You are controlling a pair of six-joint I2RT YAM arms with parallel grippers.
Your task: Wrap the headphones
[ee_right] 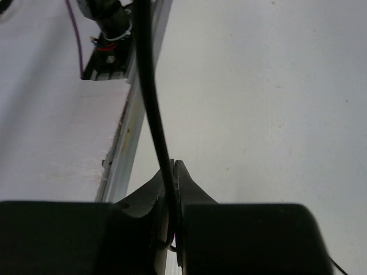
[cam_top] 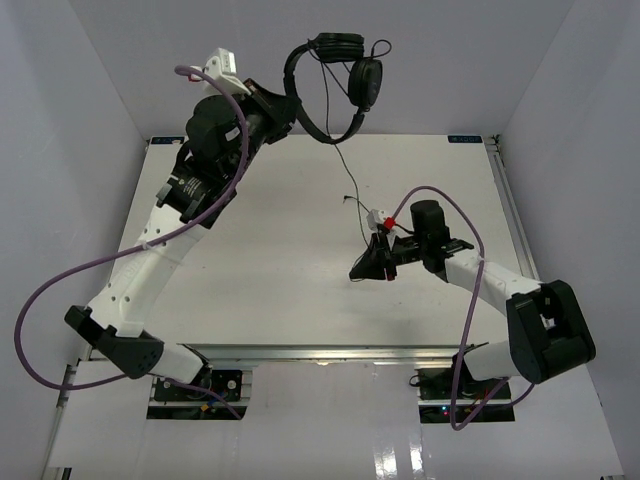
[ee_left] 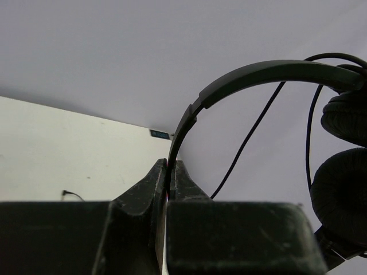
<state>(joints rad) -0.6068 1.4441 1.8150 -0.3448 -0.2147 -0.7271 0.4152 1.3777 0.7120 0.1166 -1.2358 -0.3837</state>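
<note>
Two grippers are mine, and both are closed. Raised off the white table [cam_top: 250, 250], my left gripper [ee_left: 170, 164] clamps the thin headband of the headphones [cam_top: 365, 82], and their earcups hang beyond my jaws to the right. My right gripper [ee_right: 172, 167] pinches their thin black cable [ee_right: 150, 86], which runs straight up and away from my jaws.

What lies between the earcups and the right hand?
Only the thin cable of the headphones, running down above the white table into the right hand; the top view shows it.
</note>
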